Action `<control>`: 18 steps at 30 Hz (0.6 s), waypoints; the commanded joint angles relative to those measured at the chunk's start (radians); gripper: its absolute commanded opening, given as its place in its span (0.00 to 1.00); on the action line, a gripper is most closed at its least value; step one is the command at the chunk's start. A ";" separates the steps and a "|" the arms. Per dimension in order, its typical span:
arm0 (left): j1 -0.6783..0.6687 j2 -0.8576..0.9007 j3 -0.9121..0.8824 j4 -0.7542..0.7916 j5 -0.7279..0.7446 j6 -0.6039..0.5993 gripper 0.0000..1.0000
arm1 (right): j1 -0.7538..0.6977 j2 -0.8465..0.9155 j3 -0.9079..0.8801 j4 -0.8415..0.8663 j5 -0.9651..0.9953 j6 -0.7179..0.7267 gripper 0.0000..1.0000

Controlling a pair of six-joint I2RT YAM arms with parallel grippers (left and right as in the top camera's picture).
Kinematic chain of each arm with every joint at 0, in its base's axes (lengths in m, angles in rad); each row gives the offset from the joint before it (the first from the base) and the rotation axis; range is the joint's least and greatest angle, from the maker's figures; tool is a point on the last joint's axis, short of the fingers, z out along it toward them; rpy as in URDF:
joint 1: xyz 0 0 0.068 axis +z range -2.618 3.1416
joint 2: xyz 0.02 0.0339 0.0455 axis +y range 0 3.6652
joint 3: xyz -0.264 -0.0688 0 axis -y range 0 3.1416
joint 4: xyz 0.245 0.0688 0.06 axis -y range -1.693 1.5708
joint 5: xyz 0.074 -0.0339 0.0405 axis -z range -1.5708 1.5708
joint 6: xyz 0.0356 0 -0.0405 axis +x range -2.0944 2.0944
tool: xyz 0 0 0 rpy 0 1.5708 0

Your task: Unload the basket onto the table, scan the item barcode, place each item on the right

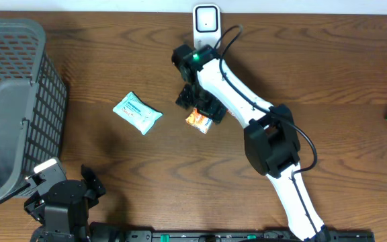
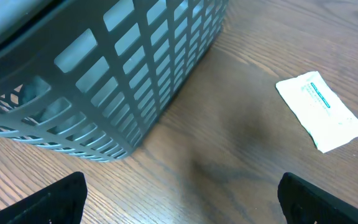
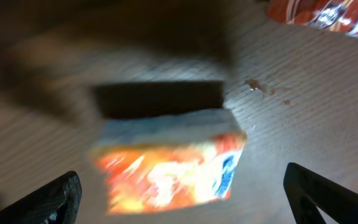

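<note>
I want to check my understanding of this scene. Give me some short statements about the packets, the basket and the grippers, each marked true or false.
1. The right gripper is open over the orange packet. True.
2. The white-and-teal packet lies inside the basket. False: it lies on the table, outside the basket.
3. The left gripper holds the white-and-teal packet. False: it is open and empty.
4. A white scanner stands at the far edge of the table. True.
</note>
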 commanded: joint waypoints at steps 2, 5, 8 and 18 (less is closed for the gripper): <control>0.005 0.000 0.002 -0.003 -0.006 -0.005 0.98 | -0.006 -0.011 -0.077 0.026 -0.013 0.015 0.99; 0.005 0.000 0.002 -0.004 -0.006 -0.005 0.98 | -0.005 -0.011 -0.086 0.040 -0.013 -0.016 0.99; 0.005 0.000 0.002 -0.004 -0.006 -0.005 0.98 | 0.003 -0.012 -0.086 0.066 -0.009 -0.068 0.99; 0.005 0.000 0.002 -0.004 -0.006 -0.005 0.98 | 0.000 -0.012 -0.250 0.170 -0.039 -0.164 0.89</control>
